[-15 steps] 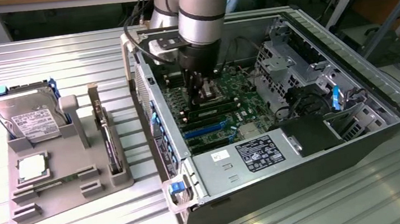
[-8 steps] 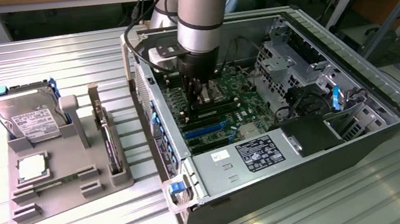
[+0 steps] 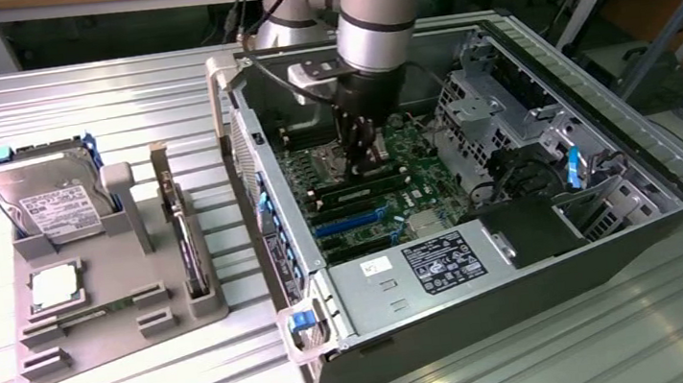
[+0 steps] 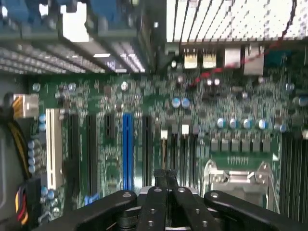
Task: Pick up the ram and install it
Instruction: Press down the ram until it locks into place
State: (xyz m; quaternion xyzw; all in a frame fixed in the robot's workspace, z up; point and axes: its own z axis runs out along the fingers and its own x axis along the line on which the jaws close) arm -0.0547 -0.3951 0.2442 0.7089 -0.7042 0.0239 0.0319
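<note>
Ram (image 3: pixel 92 314) on grey tray (image 3: pixel 143 235), ribbed metal table (image 3: pixel 87 104)

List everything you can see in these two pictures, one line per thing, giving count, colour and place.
table: one, silver, slatted, under everything
computer case: one, dark grey, open, exterior view's right
motherboard: one, green, inside case
tray: one, grey, exterior view's left of case
hard drive: one, silver, propped at tray's back
processor chip: one, silver, flat in tray
expansion card: one, dark, on edge, tray's case side
robot arm: one, silver-grey, reaching into case
end effector: one, black, over motherboard
</note>
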